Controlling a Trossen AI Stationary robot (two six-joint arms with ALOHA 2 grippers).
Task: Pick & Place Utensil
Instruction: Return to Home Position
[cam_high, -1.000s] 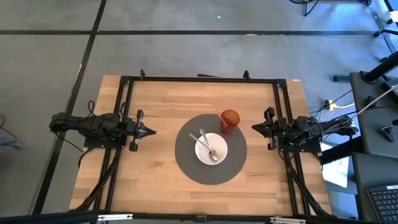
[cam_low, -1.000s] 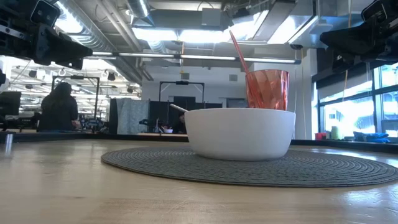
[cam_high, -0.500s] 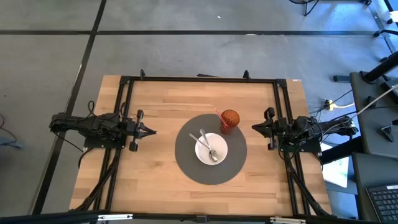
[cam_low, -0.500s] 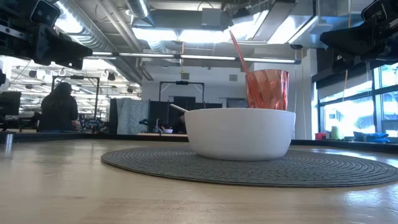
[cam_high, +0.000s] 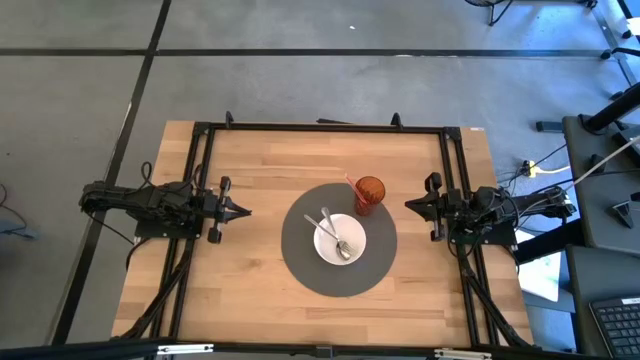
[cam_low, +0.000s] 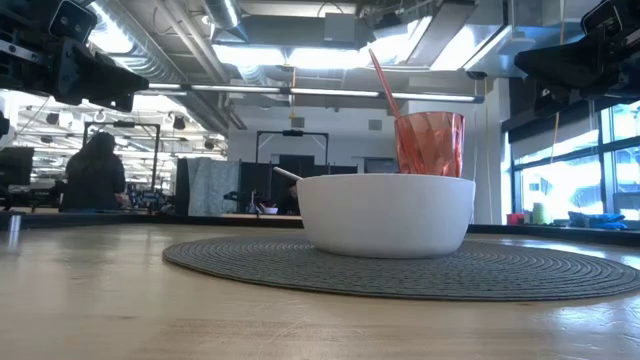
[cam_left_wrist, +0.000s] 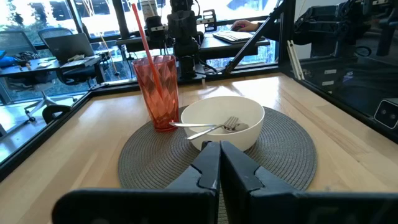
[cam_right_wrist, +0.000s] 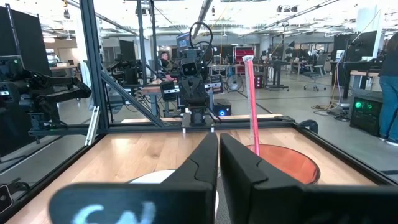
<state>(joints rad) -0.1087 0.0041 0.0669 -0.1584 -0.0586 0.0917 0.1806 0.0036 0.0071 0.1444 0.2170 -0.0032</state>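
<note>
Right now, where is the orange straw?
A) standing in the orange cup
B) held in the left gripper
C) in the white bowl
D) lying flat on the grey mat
A: the orange straw leans in the orange cup beside the white bowl, while the left gripper and right gripper sit shut and empty at the table's sides.

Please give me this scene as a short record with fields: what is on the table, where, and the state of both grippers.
mat: round, grey, middle of the table
bowl: white, on the mat
fork and spoon: lying in the bowl
cup: orange, upright on the mat, beside the bowl
straw: leaning in the cup
left gripper: shut, empty, table's left side
right gripper: shut, empty, table's right side
</note>
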